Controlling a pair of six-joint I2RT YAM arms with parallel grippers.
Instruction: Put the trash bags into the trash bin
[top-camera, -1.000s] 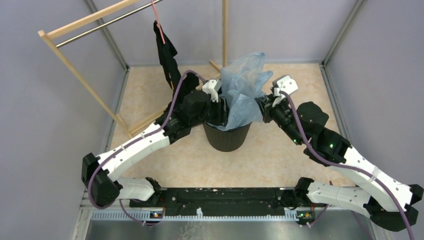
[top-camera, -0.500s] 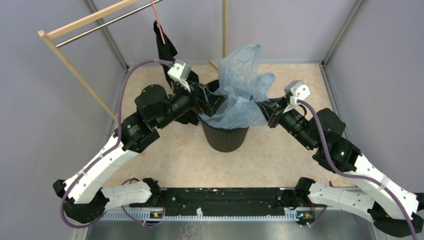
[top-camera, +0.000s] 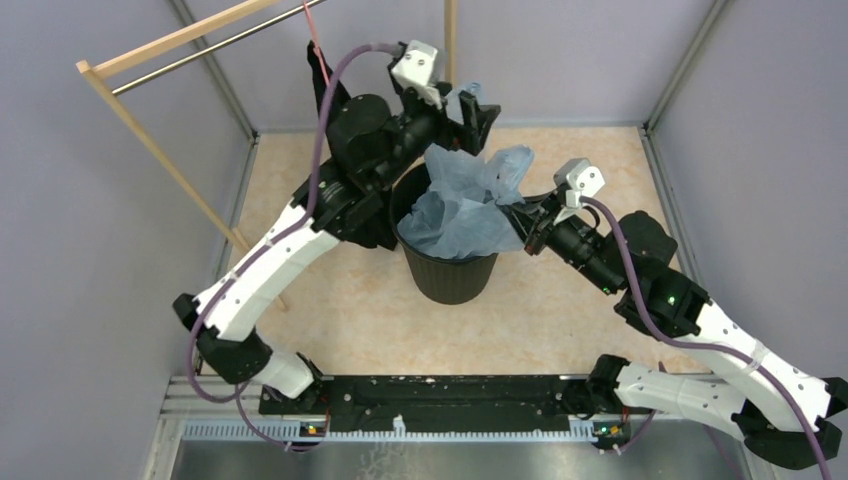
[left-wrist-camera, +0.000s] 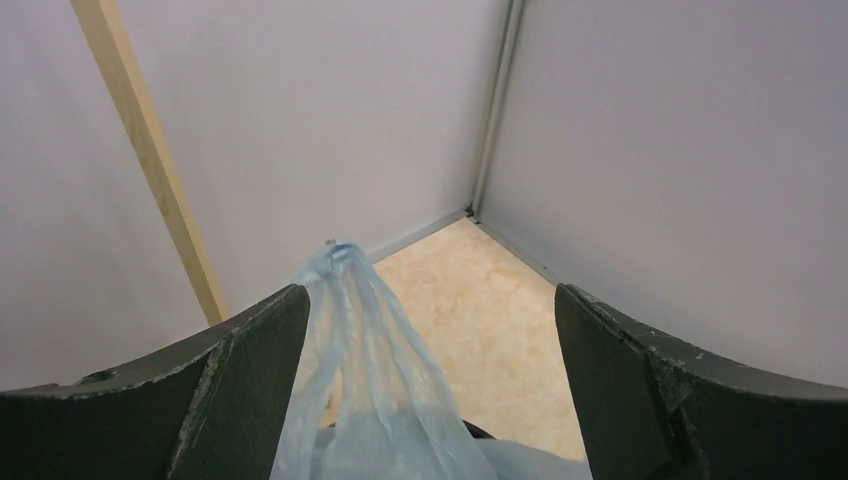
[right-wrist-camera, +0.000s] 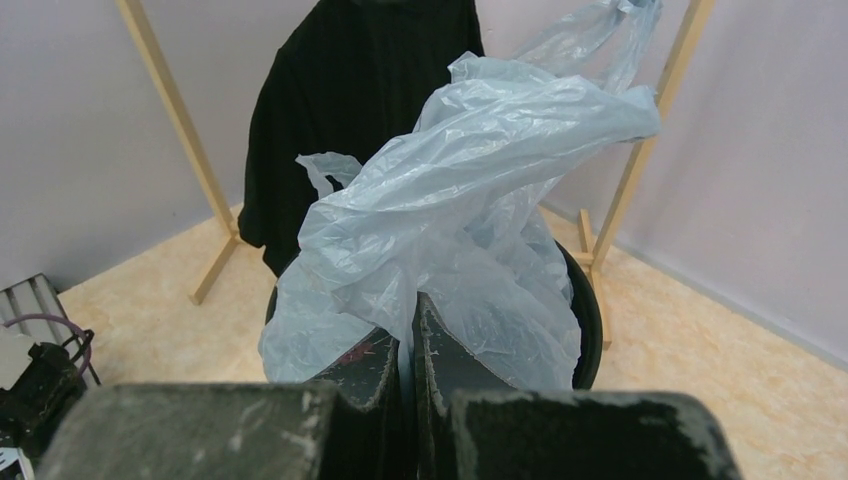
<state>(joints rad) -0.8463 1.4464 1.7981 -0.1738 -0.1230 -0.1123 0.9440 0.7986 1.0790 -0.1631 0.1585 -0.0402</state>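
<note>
Trash bag (top-camera: 462, 208) film, pale blue and wrinkled, is being seen heaped over the mouth of the trash bin (top-camera: 455, 278). The bin is standing upright on the beige floor (top-camera: 560, 300) in the middle of the overhead view. Part of the film is lying inside the bin and much of it is rising above the rim.

At the far left a wooden rack (top-camera: 150, 150) with a metal rod (top-camera: 200, 55) is being shown, and a black garment (top-camera: 326, 92) is being carried on it by a pink hanger (top-camera: 315, 40).

Just to the right of the garment the left gripper (top-camera: 472, 108) is being held high, behind and above the bin, with its jaws being kept wide apart. In the left wrist view a narrow twisted strip of the trash bag (left-wrist-camera: 365, 330) is being seen standing up between the two fingers (left-wrist-camera: 245, 385), closer to the left one. It cannot be told whether the strip is being touched, and nothing is being squeezed by this gripper.

Further right, the right gripper (top-camera: 520, 222) is being held at the right side of the bin's rim. In the right wrist view its fingers (right-wrist-camera: 365, 375) are being pressed together, and a fold of the film is being clamped between them, just above the black rim. Behind the bag, the garment is being seen hanging between the wooden legs of the rack.
</note>
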